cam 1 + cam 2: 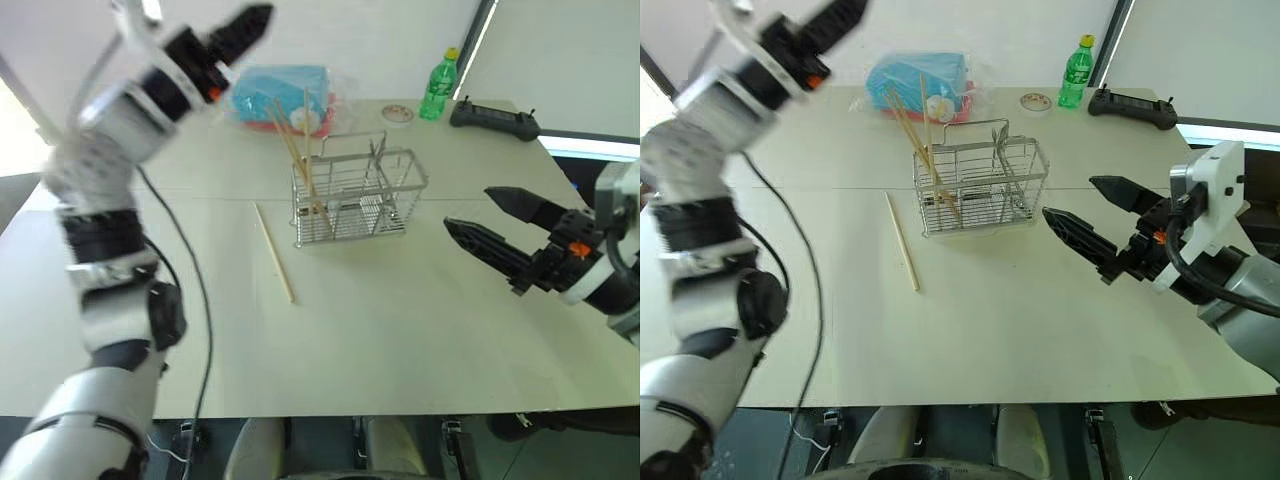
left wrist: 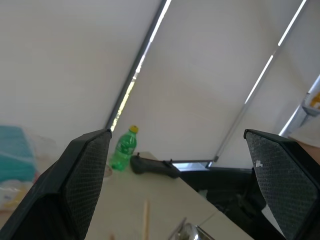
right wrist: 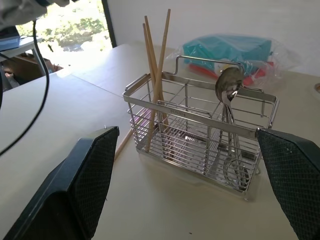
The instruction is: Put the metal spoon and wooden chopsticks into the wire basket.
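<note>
Wire basket (image 1: 358, 198) on the table (image 1: 420, 330) holding chopsticks (image 1: 299, 152), one chopstick (image 1: 273, 252) beside it, left hand (image 1: 243, 30) raised, right hand (image 1: 500, 232) open

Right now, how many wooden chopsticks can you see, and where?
4. Three wooden chopsticks stand leaning in one end compartment of the wire basket; one loose chopstick lies on the table beside it. Overlap may hide another.

Pale cream counter (image 1: 400, 330). Shiny silver wire basket (image 3: 200, 140) in a fine grid pattern, holding pale tan wooden chopsticks (image 3: 156, 75) and a mirror-bright metal spoon (image 3: 228, 90). Green bottle (image 1: 438, 88) capped in yellow. Teal bundle (image 1: 285, 95) with red beneath, wrapped in clear plastic. Black controller (image 1: 495, 120). Black textured fingers (image 3: 85, 185), orange-marked.
</note>
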`<move>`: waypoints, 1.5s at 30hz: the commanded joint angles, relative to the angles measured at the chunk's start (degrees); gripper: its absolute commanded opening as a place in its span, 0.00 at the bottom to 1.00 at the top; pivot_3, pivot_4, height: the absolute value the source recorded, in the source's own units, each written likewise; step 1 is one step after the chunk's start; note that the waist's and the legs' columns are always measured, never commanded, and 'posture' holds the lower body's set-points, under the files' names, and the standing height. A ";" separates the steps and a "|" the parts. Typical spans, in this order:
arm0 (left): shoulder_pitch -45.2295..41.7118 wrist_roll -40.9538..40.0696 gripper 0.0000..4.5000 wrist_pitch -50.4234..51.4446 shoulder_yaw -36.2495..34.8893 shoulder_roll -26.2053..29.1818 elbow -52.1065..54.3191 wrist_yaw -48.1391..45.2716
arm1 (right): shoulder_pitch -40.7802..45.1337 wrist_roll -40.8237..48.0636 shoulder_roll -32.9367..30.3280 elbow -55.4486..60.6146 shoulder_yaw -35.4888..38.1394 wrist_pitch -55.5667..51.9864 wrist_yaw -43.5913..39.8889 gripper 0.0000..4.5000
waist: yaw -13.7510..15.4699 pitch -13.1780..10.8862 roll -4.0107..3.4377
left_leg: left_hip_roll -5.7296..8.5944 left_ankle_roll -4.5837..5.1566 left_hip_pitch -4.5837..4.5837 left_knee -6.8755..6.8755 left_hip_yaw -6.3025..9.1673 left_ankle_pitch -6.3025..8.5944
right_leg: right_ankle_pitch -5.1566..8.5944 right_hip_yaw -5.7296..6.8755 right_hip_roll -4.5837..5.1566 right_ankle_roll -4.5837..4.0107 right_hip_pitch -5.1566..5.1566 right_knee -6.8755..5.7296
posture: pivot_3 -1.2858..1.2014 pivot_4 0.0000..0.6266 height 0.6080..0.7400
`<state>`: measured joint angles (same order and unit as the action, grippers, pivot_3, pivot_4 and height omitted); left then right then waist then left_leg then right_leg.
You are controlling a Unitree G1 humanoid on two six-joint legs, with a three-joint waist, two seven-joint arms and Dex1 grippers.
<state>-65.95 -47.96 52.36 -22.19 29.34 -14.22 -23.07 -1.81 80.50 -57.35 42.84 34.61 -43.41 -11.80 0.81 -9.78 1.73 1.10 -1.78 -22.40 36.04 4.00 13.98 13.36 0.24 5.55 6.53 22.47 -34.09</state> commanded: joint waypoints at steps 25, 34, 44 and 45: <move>6.74 27.52 0.99 13.48 3.85 -13.52 -9.35 32.03 | -1.82 -1.99 4.31 4.52 -1.38 2.43 3.86 1.00 | 0.24 -0.11 0.24 | 0.08 -0.09 -0.08 0.03 0.08 -0.03 | -0.02 -0.01 0.08 -0.01 0.04 0.05 | 0.52 0.24 0.85; 1.85 31.08 0.99 7.36 8.43 -17.19 -21.25 28.04 | -4.56 -2.82 6.05 7.35 -1.41 4.41 6.44 1.00 | 0.72 -0.10 0.22 | 0.10 -0.08 -0.07 -0.05 -0.03 -0.02 | -0.03 -0.01 0.17 0.00 0.10 0.07 | 0.52 0.24 0.85; 0.98 33.49 0.99 3.77 9.82 -20.29 -31.93 26.84 | -6.96 -2.86 6.67 8.82 -0.35 6.43 8.68 1.00 | 1.51 -0.08 0.18 | 0.09 -0.08 -0.06 0.01 -0.04 -0.02 | -0.03 -0.01 0.14 0.01 0.05 0.07 | 0.52 0.24 0.85; 0.95 33.52 0.99 3.91 9.79 -20.51 -32.73 26.58 | -6.97 -2.94 6.64 8.84 -0.50 6.57 8.80 1.00 | 1.52 -0.05 0.14 | 0.09 -0.08 -0.05 0.02 -0.03 -0.02 | -0.03 -0.01 0.14 0.01 0.03 0.07 | 0.52 0.24 0.85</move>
<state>-64.13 -14.36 55.92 -12.46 9.67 -45.17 4.22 -8.95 77.37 -50.77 49.90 32.46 -38.36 -3.33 2.33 -9.83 1.86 1.19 -1.86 -22.42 36.06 3.97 13.96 13.33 0.24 5.69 6.55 22.47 -34.02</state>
